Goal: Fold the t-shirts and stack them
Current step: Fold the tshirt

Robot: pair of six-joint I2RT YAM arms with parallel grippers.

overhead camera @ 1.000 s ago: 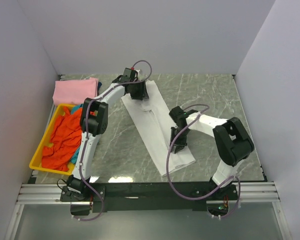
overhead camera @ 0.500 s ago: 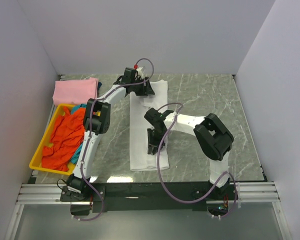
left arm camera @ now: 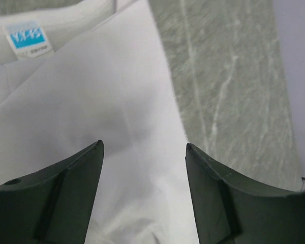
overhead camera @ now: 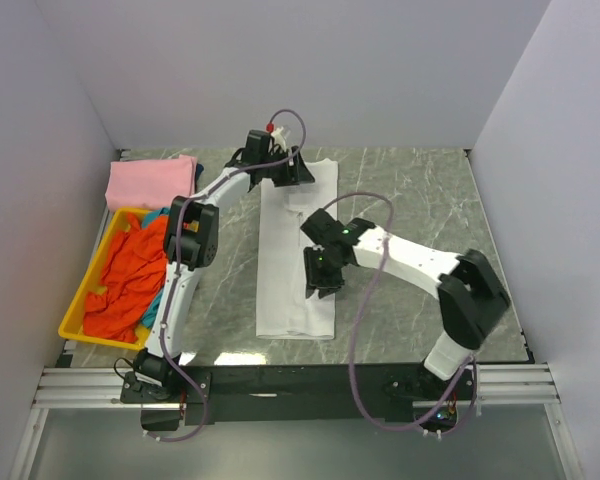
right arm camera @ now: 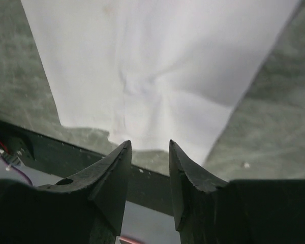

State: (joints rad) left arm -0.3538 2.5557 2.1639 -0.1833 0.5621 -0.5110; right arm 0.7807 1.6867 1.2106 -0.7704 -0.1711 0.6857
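Item: white t-shirt (overhead camera: 296, 250), folded lengthwise into one long strip, flat on the grey marbled table (overhead camera: 420, 200). Left gripper (left arm camera: 143, 147) sits over the strip's collar end, its two dark fingers (left arm camera: 66, 193) well apart with nothing between them; plain white cloth lies under and ahead of them, and the small blue neck label (left arm camera: 28, 38) is farther ahead, off to the side of one finger. The cloth edge and bare table pass just outside the other finger. Right gripper (right arm camera: 149, 145) hangs over the strip's hem half, toward the edge away from the left arm; its fingers (right arm camera: 112, 178) stand a narrow gap apart, closed on nothing. Ahead of them the white cloth shows a small pucker (right arm camera: 137, 86), then the strip's hem and the dark rail (right arm camera: 66, 152) at the table's near edge. Pink t-shirt (overhead camera: 150, 182): folded, well apart from the left gripper, on the side away from the right gripper. Nearer the left arm's base than the pink one: yellow tray (overhead camera: 70, 320) holding a crumpled orange-red t-shirt (overhead camera: 130, 280), with teal cloth (overhead camera: 155, 215) showing at its edge.
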